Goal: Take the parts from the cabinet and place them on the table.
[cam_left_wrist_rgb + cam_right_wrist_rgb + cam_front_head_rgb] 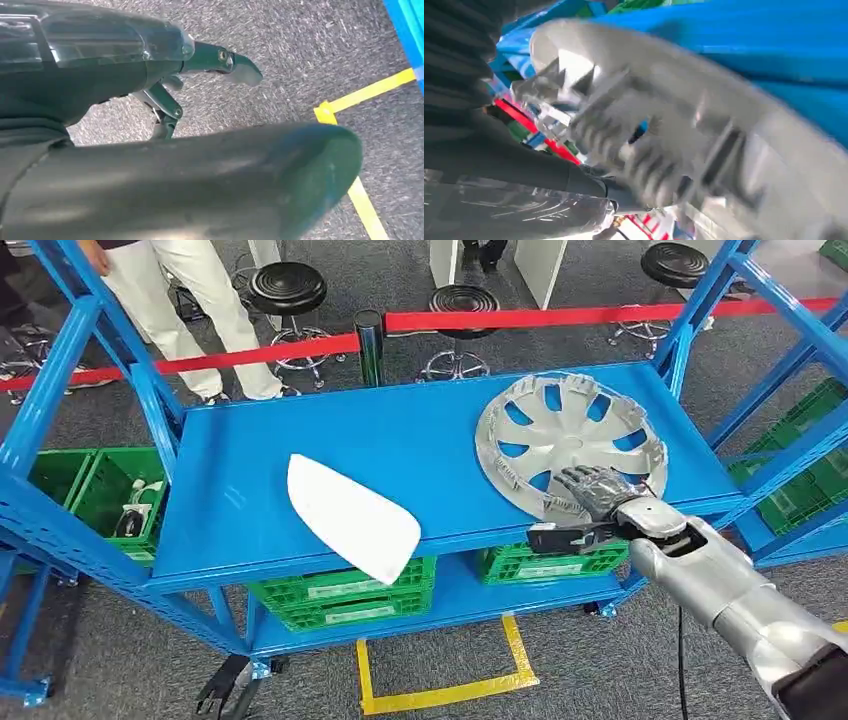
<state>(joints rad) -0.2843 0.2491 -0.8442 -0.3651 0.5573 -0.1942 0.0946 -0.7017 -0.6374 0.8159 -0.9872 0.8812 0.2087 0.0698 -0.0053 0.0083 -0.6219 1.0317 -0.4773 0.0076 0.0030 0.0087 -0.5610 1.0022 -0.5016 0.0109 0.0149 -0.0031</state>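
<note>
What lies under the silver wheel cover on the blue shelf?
The silver slotted wheel cover lies on the blue metal shelf, blue showing through its slots. The right hand grips its near rim; anything beneath the solid parts is hidden.

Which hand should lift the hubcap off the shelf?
Right. The right hand is already at the near rim of the silver hubcap. The left hand hangs over the carpet floor, holding nothing.

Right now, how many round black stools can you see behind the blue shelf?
3. One stool stands at the back left near a person's legs, one in the middle behind the red barrier tape, one at the back right. More may be hidden.
</note>
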